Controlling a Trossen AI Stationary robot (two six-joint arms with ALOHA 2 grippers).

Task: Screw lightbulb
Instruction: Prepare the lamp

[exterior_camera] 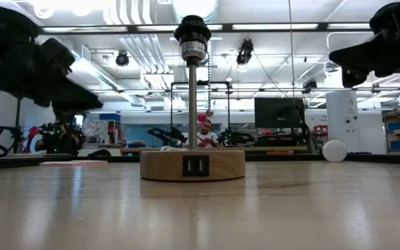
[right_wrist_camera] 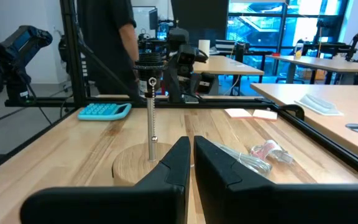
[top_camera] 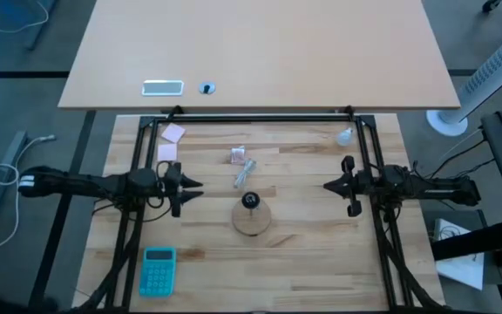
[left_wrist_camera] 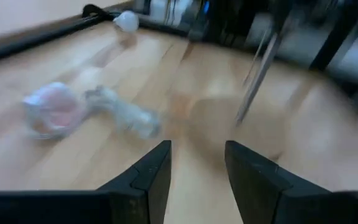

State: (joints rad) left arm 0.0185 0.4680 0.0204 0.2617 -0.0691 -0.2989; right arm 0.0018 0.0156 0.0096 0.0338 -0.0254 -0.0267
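Observation:
The small white lightbulb lies on the table at the far right, near the frame post; it also shows in the low view and the left wrist view. The round wooden disc with its black socket on a thin metal rod stands mid-table. My left gripper hovers left of the disc, open and empty. My right gripper hovers right of the disc, shut and empty. Both point toward the disc.
A crumpled pinkish-clear wrapper with a cord lies just beyond the disc. Two pink notes lie at the far left, and a turquoise calculator at the near left. Black frame rails border the wooden table.

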